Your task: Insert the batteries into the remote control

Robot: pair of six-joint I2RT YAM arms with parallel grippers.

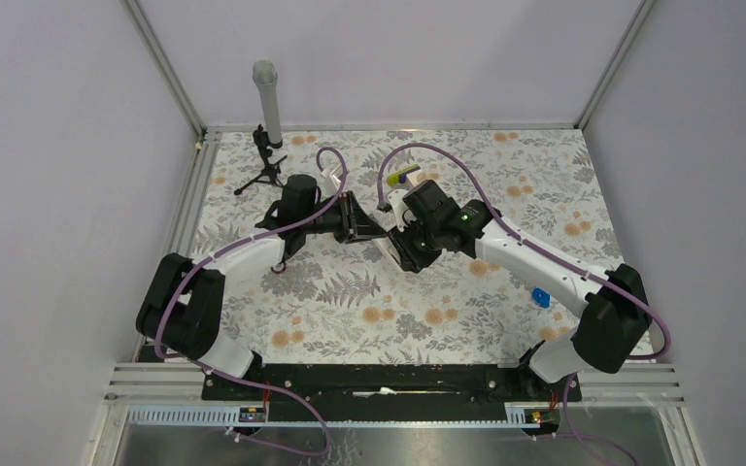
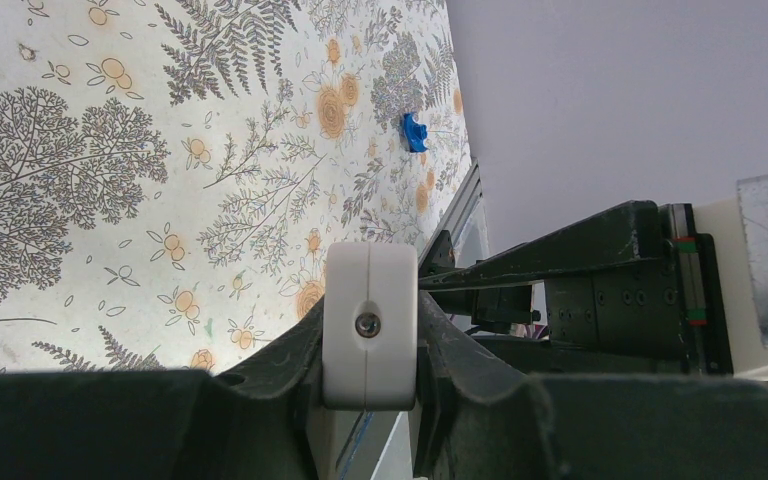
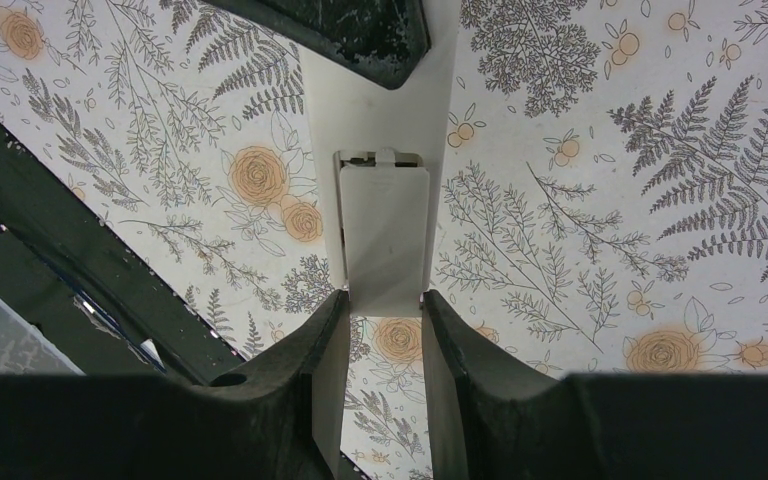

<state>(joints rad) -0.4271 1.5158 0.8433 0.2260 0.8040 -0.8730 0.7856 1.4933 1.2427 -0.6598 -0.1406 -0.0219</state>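
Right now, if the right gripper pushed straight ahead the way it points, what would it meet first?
Most likely the table top; the left gripper's fingers clamp the far end of the remote control that the right gripper holds; exact depth is unclear.

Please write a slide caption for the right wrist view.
Right gripper holds the white remote control over the floral table, battery cover facing the camera.

My left arm [image 1: 243,254] and right arm [image 1: 534,264] have white links and bulky black joints. A purple cable [image 1: 427,149] runs along each one. A small green light [image 1: 465,217] shines on the right arm. My right gripper [image 3: 385,300] has black fingers [image 3: 325,380].
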